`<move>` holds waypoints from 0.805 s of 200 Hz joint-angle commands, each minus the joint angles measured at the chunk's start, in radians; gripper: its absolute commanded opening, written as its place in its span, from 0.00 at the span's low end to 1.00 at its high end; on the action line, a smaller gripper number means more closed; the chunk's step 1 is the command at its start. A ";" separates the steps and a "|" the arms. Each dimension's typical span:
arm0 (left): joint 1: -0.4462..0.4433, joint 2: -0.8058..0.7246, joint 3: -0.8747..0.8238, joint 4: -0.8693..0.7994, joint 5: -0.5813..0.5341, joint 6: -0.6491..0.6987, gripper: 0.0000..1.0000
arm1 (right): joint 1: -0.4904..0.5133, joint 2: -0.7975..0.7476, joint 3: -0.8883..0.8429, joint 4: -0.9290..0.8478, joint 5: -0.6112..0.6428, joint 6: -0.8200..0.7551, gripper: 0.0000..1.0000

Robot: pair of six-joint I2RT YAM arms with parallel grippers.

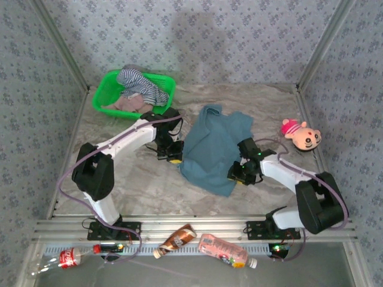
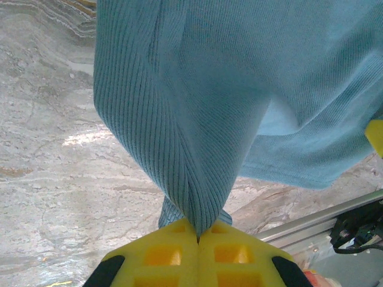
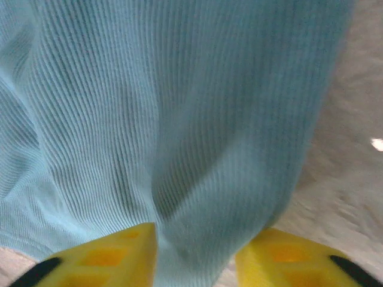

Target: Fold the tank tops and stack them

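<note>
Pink top (image 1: 127, 104) half-buried (under striped top (image 1: 141, 84))

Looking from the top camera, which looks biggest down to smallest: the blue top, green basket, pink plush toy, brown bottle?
1. teal-blue tank top
2. green basket
3. pink plush toy
4. brown bottle

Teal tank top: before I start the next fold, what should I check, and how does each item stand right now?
1. Left gripper pinching the teal tank top: ok, shut on a gathered edge.
2. Right gripper grip: cannot tell. Its fingers stand apart with cloth between them.
3. Teal tank top lying flat: not ok, it is bunched and creased in the top view.
4. Striped tank top and pink tank top out of the way: ok, both in the green basket.
5. Plush toy apart from the teal cloth: ok.
</note>
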 commanded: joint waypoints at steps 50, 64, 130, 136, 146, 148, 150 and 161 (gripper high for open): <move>0.005 -0.011 0.022 -0.029 -0.049 -0.024 0.00 | -0.112 -0.140 0.072 -0.271 0.089 -0.155 0.00; 0.007 -0.012 -0.003 -0.003 -0.040 -0.037 0.00 | -0.181 -0.202 0.112 -0.350 0.112 -0.206 0.00; -0.003 0.029 -0.134 0.146 0.007 -0.111 0.00 | -0.178 -0.105 0.370 -0.493 0.135 -0.300 0.00; -0.004 0.036 -0.147 0.154 0.000 -0.112 0.00 | -0.152 -0.068 0.369 -0.467 0.118 -0.291 0.00; -0.005 0.046 -0.169 0.179 -0.010 -0.118 0.00 | -0.103 0.003 0.372 -0.411 0.101 -0.271 0.00; -0.004 0.049 -0.172 0.184 -0.014 -0.119 0.00 | -0.092 0.015 0.373 -0.399 0.101 -0.268 0.00; -0.004 0.051 -0.175 0.188 -0.019 -0.120 0.00 | -0.081 0.030 0.373 -0.385 0.101 -0.263 0.00; -0.005 0.071 -0.180 0.201 -0.029 -0.123 0.00 | -0.029 0.114 0.385 -0.322 0.080 -0.252 0.01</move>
